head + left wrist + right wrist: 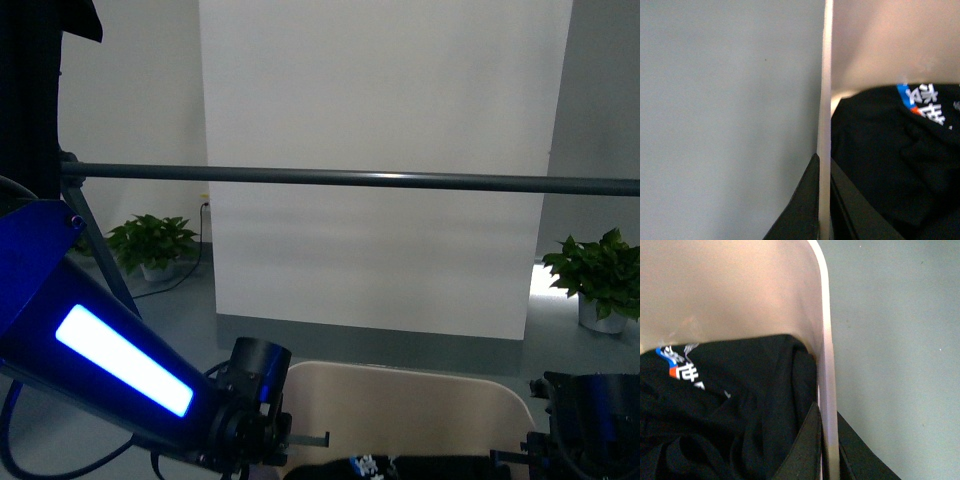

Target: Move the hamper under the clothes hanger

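L gripper (823,165) pinching hamper (400,405) rim; R gripper (828,415) pinching opp. rim. Black garment (730,410) inside. Clothes hanger (350,178) bar ahead, higher.

The hamper (400,400) stands nearest, low and central on the floor (560,340), with a garment (390,468) lying inside it. The left claw (823,172) straddles its left rim and the right claw (827,420) its right rim, each with one finger inside and one outside. Higher up, the clothes hanger (350,179) runs its bar from left to right; whether it is directly over the hamper cannot be told. Behind it stands a wall panel (380,120), with one plant (150,240) far left and another plant (600,275) far right.
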`<state>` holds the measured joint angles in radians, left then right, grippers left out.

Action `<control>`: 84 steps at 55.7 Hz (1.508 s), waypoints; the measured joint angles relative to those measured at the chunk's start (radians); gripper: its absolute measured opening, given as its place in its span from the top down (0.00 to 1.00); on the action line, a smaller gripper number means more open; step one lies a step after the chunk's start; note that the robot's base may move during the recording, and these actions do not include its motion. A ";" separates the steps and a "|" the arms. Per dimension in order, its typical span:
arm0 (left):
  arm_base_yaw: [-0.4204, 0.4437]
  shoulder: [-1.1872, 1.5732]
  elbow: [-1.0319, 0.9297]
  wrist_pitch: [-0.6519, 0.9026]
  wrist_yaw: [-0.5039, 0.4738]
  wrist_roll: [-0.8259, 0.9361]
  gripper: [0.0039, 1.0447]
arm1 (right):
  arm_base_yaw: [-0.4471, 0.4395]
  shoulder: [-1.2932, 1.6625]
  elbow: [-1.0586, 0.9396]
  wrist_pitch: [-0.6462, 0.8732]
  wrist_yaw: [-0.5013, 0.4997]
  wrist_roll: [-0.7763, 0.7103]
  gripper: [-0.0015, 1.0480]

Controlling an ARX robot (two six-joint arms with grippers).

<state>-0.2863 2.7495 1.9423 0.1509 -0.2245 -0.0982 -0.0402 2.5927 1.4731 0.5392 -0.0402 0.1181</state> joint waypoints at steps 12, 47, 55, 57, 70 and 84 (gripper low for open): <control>0.005 0.126 0.346 -0.352 0.018 -0.018 0.96 | -0.017 0.026 0.164 -0.239 -0.075 0.050 0.97; 0.006 0.441 0.929 -0.783 0.000 -0.028 0.95 | -0.013 0.152 0.340 -0.477 -0.079 0.058 0.89; 0.003 0.442 0.944 -0.775 0.003 -0.040 0.70 | -0.011 0.152 0.340 -0.450 -0.066 0.049 0.63; -0.001 0.435 0.938 -0.751 -0.008 -0.040 0.58 | -0.011 0.151 0.340 -0.436 -0.053 0.040 0.56; -0.018 0.226 0.590 -0.355 -0.095 -0.006 0.31 | -0.017 0.106 0.327 -0.344 0.032 0.000 0.29; -0.079 -0.258 0.110 0.399 -0.195 0.135 0.06 | -0.008 -0.218 0.122 0.179 0.311 -0.259 0.08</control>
<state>-0.3653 2.4916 2.0521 0.5503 -0.4194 0.0364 -0.0483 2.3749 1.5948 0.7185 0.2703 -0.1413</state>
